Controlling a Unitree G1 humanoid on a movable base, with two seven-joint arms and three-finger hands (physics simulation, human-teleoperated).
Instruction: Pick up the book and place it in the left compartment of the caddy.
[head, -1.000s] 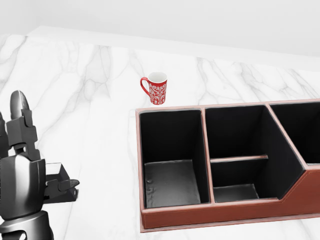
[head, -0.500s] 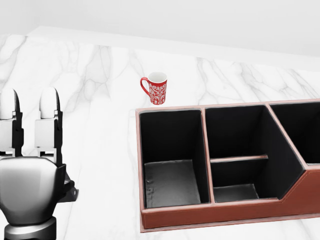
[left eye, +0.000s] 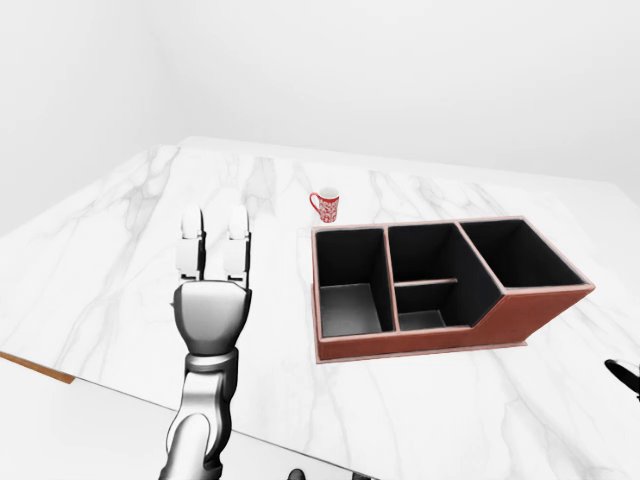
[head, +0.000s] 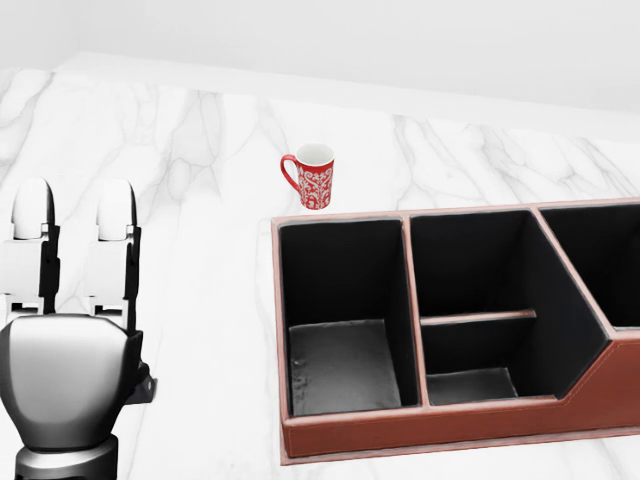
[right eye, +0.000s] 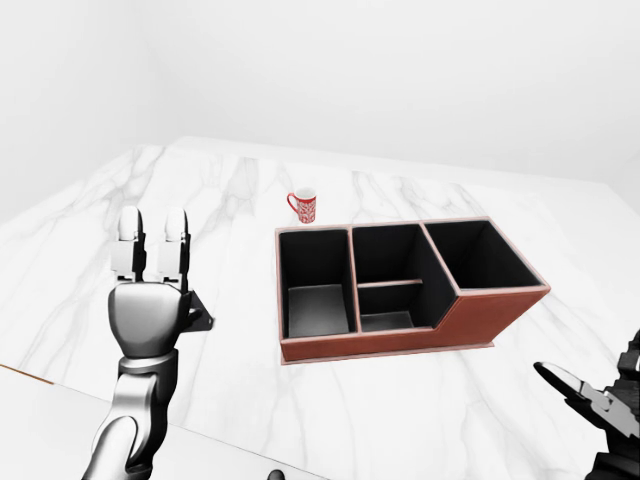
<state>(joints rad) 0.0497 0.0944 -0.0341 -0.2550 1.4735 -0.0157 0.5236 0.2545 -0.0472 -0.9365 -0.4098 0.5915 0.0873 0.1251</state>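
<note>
No book shows plainly in any view. The brown caddy (head: 440, 425) with black compartments lies on the white marble table (head: 200, 280), right of centre in the head view. Its left compartment (head: 345, 365) has a flat grey glossy bottom; I cannot tell whether that is a book. My left hand (head: 75, 200) stands at the lower left of the head view, left of the caddy and apart from it, its back toward the camera, fingers straight up, open and empty. My right hand (right eye: 585, 395) shows at the lower right of the right-eye view and, in small part, at the right edge of the left-eye view, fingers spread, empty.
A red patterned mug (head: 315, 177) stands upright just above the caddy's left compartment in the head view. The table's near edge with a brown strip (left eye: 35, 365) runs across the lower left of the left-eye view.
My left hand has turned from side-on to back-facing, and its fingers have straightened and risen a little. The caddy and mug have not moved.
</note>
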